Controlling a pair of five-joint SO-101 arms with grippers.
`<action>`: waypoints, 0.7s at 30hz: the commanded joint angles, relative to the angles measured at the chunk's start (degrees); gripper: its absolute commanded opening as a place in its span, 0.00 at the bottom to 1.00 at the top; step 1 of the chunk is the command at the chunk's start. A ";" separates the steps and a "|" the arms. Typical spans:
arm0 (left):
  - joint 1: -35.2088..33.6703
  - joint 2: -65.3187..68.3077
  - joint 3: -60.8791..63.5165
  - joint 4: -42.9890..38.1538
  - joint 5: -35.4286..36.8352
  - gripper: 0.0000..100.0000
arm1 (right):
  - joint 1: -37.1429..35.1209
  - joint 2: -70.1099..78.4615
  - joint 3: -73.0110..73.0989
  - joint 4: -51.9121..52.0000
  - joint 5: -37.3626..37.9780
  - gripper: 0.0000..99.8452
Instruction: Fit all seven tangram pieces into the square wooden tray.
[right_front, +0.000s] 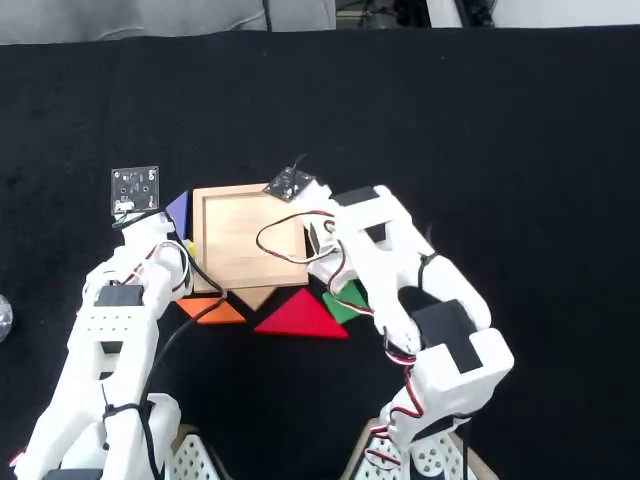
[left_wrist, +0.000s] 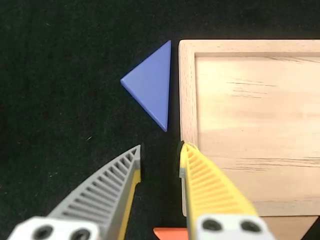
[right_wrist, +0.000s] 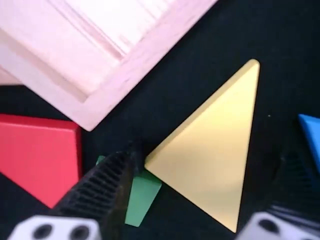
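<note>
Here left gripper (left_wrist: 161, 148) gapes at tray (left_wrist: 187, 90) rim; right gripper (right_wrist: 210, 155), also released, half-hides green piece (right_wrist: 142, 197)

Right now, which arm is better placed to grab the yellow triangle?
Right. The right end effector is open and straddles the yellow triangle beside the tray. The left end effector sits at the tray's opposite side, near the blue triangle.

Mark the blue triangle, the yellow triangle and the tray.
blue triangle (left_wrist: 152, 85), left wrist view, middle of its top face.
yellow triangle (right_wrist: 215, 150), right wrist view, middle of its top face.
tray (left_wrist: 187, 95), left wrist view, its rim beside the blue triangle.
</note>
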 joint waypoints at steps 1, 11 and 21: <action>0.31 -0.62 -0.92 -0.79 0.26 0.14 | 1.14 -2.86 0.84 3.43 3.25 0.41; 0.31 -0.62 -1.10 -0.79 0.26 0.14 | 1.41 -2.77 0.92 3.08 4.92 0.41; 0.31 -0.62 -1.01 -0.79 0.26 0.14 | 1.41 6.20 -7.69 9.32 6.95 0.39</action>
